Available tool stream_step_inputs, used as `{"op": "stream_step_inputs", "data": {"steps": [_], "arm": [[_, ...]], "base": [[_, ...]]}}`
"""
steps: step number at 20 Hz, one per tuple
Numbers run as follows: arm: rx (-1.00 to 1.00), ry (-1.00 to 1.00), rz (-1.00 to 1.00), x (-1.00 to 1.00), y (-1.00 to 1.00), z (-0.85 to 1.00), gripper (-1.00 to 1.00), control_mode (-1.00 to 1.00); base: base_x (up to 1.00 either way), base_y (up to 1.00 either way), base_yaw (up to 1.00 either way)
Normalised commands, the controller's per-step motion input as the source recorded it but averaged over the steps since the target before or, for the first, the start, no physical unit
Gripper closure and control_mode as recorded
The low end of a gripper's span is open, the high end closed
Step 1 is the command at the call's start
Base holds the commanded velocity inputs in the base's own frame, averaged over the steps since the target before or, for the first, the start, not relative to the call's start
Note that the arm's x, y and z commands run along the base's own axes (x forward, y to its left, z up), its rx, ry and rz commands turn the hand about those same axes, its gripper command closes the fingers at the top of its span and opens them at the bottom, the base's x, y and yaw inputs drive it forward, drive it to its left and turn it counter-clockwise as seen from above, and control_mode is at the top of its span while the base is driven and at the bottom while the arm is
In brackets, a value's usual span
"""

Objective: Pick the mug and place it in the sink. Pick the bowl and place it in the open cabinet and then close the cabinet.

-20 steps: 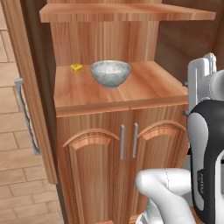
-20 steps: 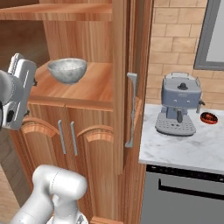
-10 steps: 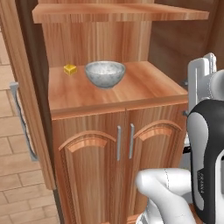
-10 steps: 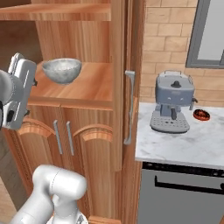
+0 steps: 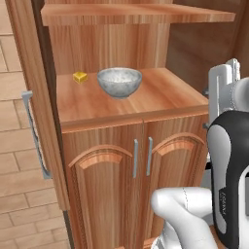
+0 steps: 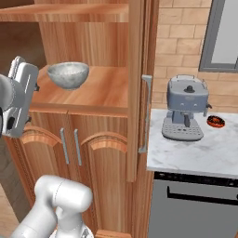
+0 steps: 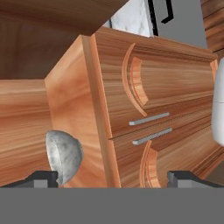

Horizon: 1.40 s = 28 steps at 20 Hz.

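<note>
Speckled grey-white bowl (image 5: 119,81) sits upright on the lower shelf (image 5: 146,104) of the open cabinet (image 6: 137,56), toward the left half of the shelf as the left base view sees it. Small yellow block (image 5: 80,77) sits just beside it, further back and to the left, not touching. Upper shelf (image 5: 136,13) runs overhead.

Both tall doors are swung out: left door (image 5: 34,97) with its silver bar handle (image 5: 34,133) at the left edge of the left base view, right door (image 6: 135,93) edge-on in the right base view with its bar handle (image 6: 145,114). Below the shelf, the two low arched-panel doors (image 5: 136,180) are closed, handles side by side at the seam.

Hand (image 7: 111,177) is open, fingertips (image 7: 43,177) wide apart with nothing between them. Hand view is rolled (shelf front runs near vertical there); the bowl shows just above the left fingertip, apart from it. Hand is off the bowl, out in front of the cabinet, roughly at shelf level.

Right of the cabinet: marble bench (image 6: 200,153) carrying a grey espresso machine (image 6: 185,114) and a small dark dish with red contents (image 6: 215,122) near the wall. Dark oven front (image 6: 195,209) below the bench.
</note>
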Motion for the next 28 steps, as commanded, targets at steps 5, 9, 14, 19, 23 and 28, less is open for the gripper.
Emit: {"op": "stream_step_inputs", "data": {"steps": [5, 9, 14, 19, 23, 28], "arm": [[0.00, 0.00, 0.00, 0.00, 0.00, 0.00, -1.00, 1.00], [0.00, 0.00, 0.00, 0.00, 0.00, 0.00, -1.00, 1.00], [0.00, 0.00, 0.00, 0.00, 0.00, 0.00, -1.00, 1.00], [0.00, 0.00, 0.00, 0.00, 0.00, 0.00, -1.00, 1.00], [0.00, 0.00, 0.00, 0.00, 0.00, 0.00, -1.00, 1.00], [0.00, 0.00, 0.01, -0.01, 0.00, 0.00, -1.00, -1.00]], "base": [[-0.02, 0.00, 0.00], [-0.04, -0.02, 0.04], [-0.07, 0.00, 0.11], [0.00, 0.00, 0.11], [0.00, 0.00, 0.08], [-0.01, 0.00, 0.05]]}}
